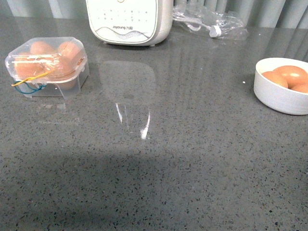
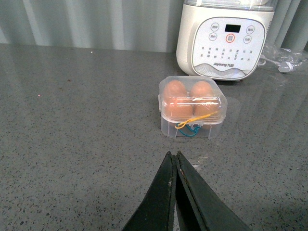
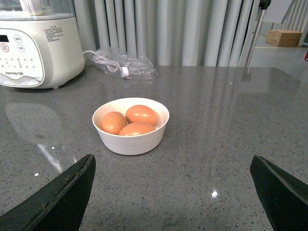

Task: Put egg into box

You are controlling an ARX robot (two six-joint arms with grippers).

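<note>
The clear plastic box (image 1: 48,65) stands at the left of the grey counter with its lid down and eggs inside; a yellow and blue band hangs at its front corner. It also shows in the left wrist view (image 2: 192,107). Three orange-brown eggs lie in a round white bowl (image 1: 276,94) at the right, side by side; in the right wrist view an egg (image 3: 141,114) lies in the bowl (image 3: 131,142). My left gripper (image 2: 172,155) is shut and empty, short of the box. My right gripper (image 3: 172,166) is open and empty, short of the bowl.
A white kitchen appliance (image 1: 130,21) stands at the back of the counter. A clear plastic bag with a cable (image 1: 209,21) lies at the back right. Grey curtains hang behind.
</note>
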